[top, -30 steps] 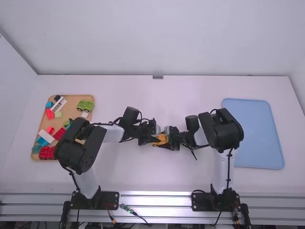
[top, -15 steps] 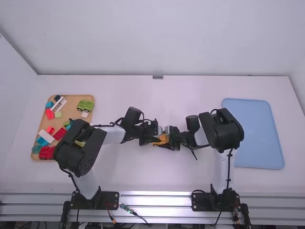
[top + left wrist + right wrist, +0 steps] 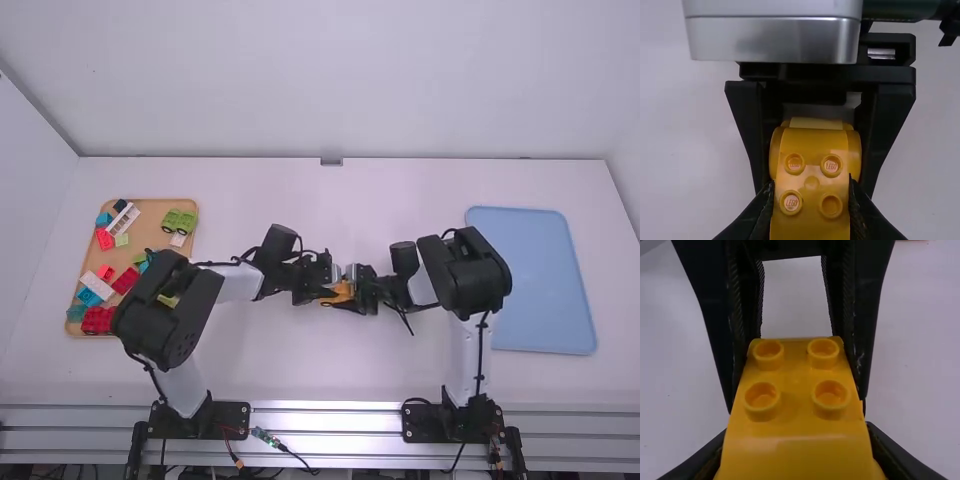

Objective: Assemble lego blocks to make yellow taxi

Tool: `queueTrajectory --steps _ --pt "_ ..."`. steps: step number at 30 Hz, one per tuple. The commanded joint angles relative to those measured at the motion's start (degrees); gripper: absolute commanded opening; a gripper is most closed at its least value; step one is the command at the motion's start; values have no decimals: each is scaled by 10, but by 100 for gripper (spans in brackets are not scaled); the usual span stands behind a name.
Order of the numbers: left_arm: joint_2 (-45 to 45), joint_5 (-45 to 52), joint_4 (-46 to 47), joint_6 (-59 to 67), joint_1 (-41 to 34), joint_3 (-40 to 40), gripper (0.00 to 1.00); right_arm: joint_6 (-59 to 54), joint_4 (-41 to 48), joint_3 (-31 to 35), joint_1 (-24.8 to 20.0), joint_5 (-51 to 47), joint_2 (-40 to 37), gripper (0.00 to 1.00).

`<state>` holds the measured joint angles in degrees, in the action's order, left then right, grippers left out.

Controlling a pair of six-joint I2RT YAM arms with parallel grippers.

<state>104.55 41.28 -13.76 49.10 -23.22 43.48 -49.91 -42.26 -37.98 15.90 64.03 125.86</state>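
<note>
High view, centre: the yellow studded plastic piece [image 3: 341, 292]. Left wrist view, bottom centre: my left gripper [image 3: 811, 207] is closed on it. Right wrist view, bottom: my right gripper [image 3: 797, 452] pinches it too; uneven pulling (or twisting) could make it slip.

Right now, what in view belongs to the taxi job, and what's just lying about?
On the job:
- yellow Lego build
- left gripper, right gripper, both shut on it

Probably just lying about:
- green wheeled piece and red blocks, on the wooden tray
- blue tray
</note>
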Motion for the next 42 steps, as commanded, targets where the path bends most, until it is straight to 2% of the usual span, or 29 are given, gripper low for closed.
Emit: queueTrajectory --steps 1,11,20,24,31,36,42 --pt "26 -63 6 -17 -25 -16 26 10 7 4 14 -26 9 50" --pt "26 -62 2 -17 -25 -15 34 10 8 4 14 -26 9 50" --pt "26 -63 0 -18 -25 -15 34 10 8 4 14 -26 9 49" --pt "26 -62 -2 -17 -25 -15 39 10 10 4 14 -28 9 50" --pt "5 -62 7 -17 -22 -16 40 16 11 4 14 -40 9 49" --pt "-17 -62 19 -17 -18 -16 44 16 12 4 14 -41 9 50" --pt "-24 -47 26 -17 -3 -16 45 16 11 4 14 -40 9 49"
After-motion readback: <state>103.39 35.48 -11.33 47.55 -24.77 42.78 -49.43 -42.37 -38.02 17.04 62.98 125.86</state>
